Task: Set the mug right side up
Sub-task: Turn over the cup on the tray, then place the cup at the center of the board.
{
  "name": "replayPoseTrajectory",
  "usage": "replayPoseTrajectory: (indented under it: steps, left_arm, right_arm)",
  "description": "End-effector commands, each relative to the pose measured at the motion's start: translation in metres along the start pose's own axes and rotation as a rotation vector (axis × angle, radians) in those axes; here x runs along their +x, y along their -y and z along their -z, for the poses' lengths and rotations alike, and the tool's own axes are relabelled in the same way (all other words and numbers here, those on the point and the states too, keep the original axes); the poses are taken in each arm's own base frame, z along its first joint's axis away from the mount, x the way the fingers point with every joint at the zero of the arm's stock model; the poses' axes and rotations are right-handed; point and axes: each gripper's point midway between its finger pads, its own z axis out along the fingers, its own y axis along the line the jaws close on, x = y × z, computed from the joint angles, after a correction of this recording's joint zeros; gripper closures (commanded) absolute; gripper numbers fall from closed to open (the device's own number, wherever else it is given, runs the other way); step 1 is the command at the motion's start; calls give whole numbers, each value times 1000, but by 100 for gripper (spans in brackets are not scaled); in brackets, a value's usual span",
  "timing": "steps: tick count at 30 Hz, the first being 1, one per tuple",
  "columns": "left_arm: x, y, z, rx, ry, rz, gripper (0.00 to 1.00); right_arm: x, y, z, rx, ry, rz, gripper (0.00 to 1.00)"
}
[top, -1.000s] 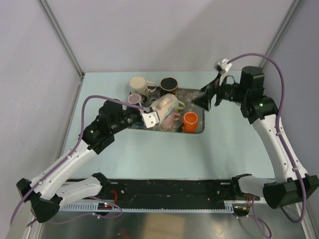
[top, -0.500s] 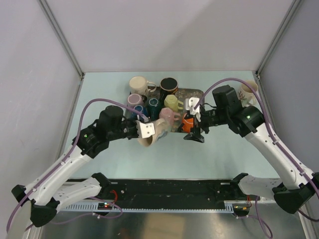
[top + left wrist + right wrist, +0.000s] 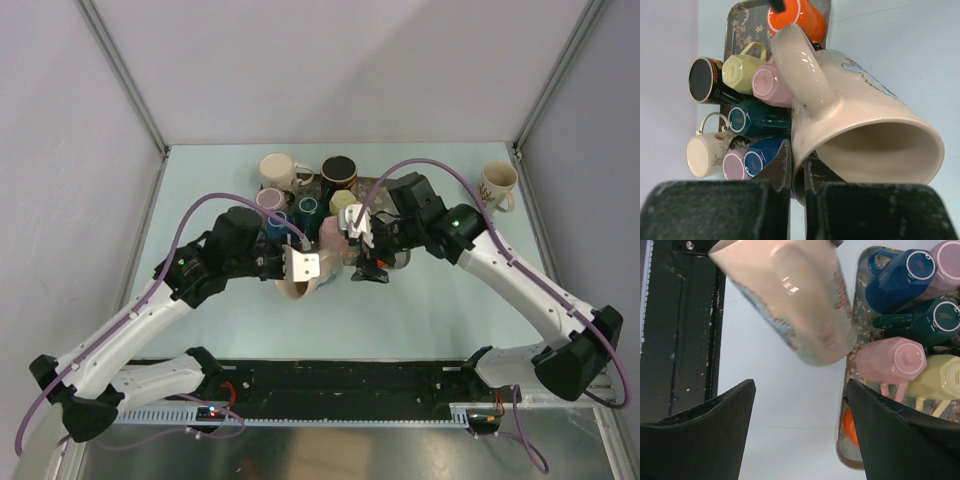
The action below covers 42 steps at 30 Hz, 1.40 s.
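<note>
Metal fingers of your left end effector (image 3: 796,170) pinch the rim of the cream mug (image 3: 865,125), which hangs on its side above the counter (image 3: 430,300), just in front of the tray (image 3: 737,22) of upturned mugs (image 3: 767,82). Your right end effector (image 3: 800,390) gapes wide beside the mug's base, seemingly not touching it.

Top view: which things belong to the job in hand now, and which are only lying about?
Job: cream mug, pinched at its rim by the left gripper; right gripper, open near it.
Lying about: tray of upside-down mugs; upright printed mug at the far right.
</note>
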Motion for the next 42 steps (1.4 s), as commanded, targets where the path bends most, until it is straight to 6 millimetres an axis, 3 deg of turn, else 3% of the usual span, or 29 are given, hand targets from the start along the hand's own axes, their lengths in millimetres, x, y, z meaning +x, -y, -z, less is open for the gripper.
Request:
replayPoseTrajectory:
  steps: [1, 5, 13, 15, 17, 19, 24, 27, 30, 33, 37, 42]
  left_arm:
    - [-45, -30, 12, -92, 130, -143, 100]
    - [-50, -33, 9, -87, 128, -225, 100]
    - [-59, -47, 6, -115, 110, -233, 100]
    - [-58, -49, 7, -125, 103, -216, 100]
    - [-59, -52, 10, -141, 99, -197, 100]
    - [-57, -54, 13, -159, 90, -179, 98]
    - [-41, -60, 20, -253, 49, -46, 46]
    - [-28, -61, 21, -301, 58, 180, 31]
    - [-11, -62, 18, -310, 73, 440, 27]
    - [-8, -48, 7, -220, 111, 598, 27]
    - [-8, -34, -5, -134, 123, 659, 27]
    - [-11, -50, 1, -192, 151, 688, 28]
  right_arm:
    - [-24, 24, -12, 40, 80, 67, 21]
    - [-44, 25, -24, -17, 122, 95, 23]
    - [-52, 6, -38, -104, 133, 142, 50]
    - [-49, 1, -39, -106, 129, 147, 65]
    - [-44, -1, -40, -96, 120, 150, 87]
    - [-42, 0, -39, -74, 120, 145, 97]
    - [-43, 11, -26, -4, 164, 88, 100]
    - [-48, 20, -15, 31, 206, 51, 100]
    - [-53, 22, -8, 41, 231, 46, 100]
    - [-56, 20, -5, 48, 250, 57, 100]
    - [-62, 19, -1, 73, 274, 85, 100]
    - [-71, 41, 17, 168, 322, 43, 100]
